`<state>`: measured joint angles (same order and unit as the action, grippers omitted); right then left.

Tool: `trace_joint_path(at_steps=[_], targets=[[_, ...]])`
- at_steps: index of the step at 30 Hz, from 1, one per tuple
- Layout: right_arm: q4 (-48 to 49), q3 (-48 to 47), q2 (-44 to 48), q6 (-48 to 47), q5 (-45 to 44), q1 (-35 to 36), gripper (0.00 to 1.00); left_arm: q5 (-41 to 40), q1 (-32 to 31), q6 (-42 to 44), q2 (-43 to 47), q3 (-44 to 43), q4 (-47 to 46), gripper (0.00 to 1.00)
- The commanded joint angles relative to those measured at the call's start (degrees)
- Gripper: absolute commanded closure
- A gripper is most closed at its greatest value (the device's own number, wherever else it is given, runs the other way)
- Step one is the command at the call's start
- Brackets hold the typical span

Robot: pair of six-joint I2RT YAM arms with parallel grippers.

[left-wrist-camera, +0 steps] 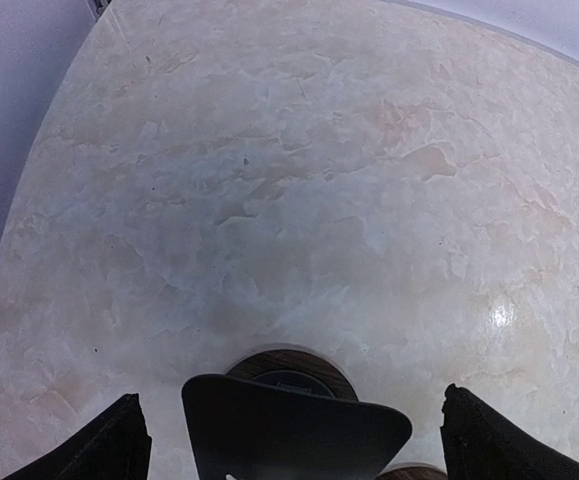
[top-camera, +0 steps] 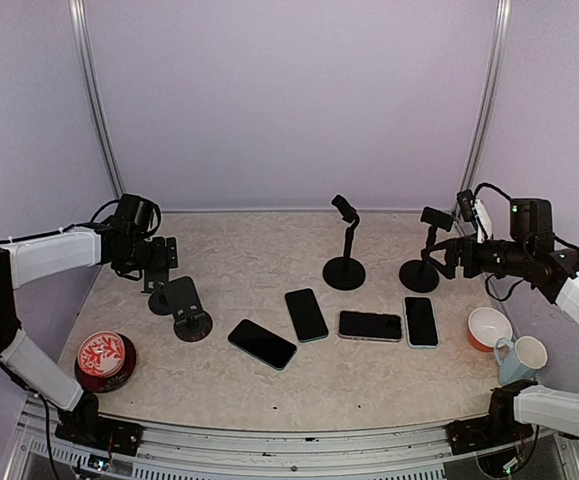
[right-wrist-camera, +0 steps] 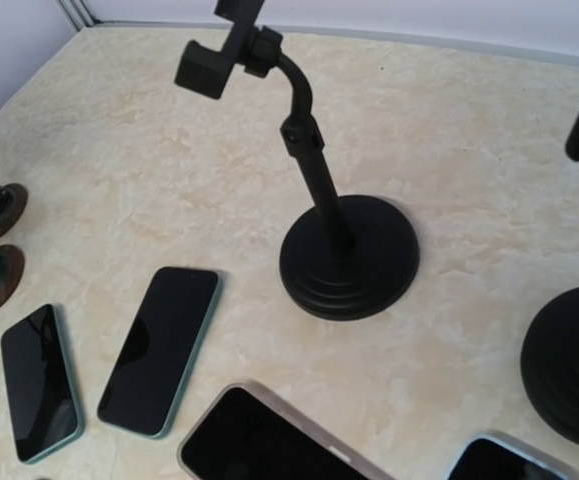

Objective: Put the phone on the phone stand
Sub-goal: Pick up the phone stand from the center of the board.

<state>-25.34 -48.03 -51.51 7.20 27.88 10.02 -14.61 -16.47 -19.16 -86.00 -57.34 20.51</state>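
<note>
Black glass faces up on all four phones, which lie flat in a loose row across the middle of the marbled table (top-camera: 269,250). The leftmost phone (top-camera: 263,343) lies askew and the mint-edged phone (top-camera: 306,314) is beside it. Next comes the sideways phone (top-camera: 370,325), with the blue-edged phone (top-camera: 421,321) furthest right. All rest on the tabletop, none on a stand.

Just beyond them rise the middle clamp stand (top-camera: 344,262) and the right clamp stand (top-camera: 421,265), each on a round black base. At the left sit the far plate stand (top-camera: 159,300) and the near plate stand (top-camera: 187,300).

The left gripper (top-camera: 159,262) hangs over the far plate stand with its fingers (left-wrist-camera: 119,445) spread wide. The plate sits between them with a gap on either side. The right gripper (top-camera: 447,255) hovers close beside the right clamp stand's neck, jaws wide and holding nothing. Whether it touches the neck, I cannot tell.
</note>
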Motion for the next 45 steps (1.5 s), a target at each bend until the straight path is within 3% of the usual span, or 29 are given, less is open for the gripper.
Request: trace_joint_path(at_steps=[1, 8, 17, 32, 45], targets=[[0.42, 0.87, 1.04, 0.62, -0.17, 0.77, 0.0, 3.41, 1.81, 2.56, -1.46, 0.3, -2.59, 0.01], [0.36, 1.35, 1.71, 0.53, -0.53, 0.75, 0.0, 5.99, 2.46, 4.09, -3.07, 0.13, -3.16, 0.02], [0.4, 1.76, 2.37, 0.44, -0.8, 0.74, 0.0, 7.5, 2.45, 4.8, -3.89, 0.22, -3.49, 0.11], [0.31, 2.32, 2.79, 0.53, -1.34, 0.77, 0.0, 6.75, 2.49, 4.54, -3.01, -1.06, -2.83, 0.42], [0.16, 2.4, 3.32, 0.53, -1.39, 0.76, 0.0, 1.66, 4.77, 6.77, -7.65, -14.53, 1.4, 0.4]])
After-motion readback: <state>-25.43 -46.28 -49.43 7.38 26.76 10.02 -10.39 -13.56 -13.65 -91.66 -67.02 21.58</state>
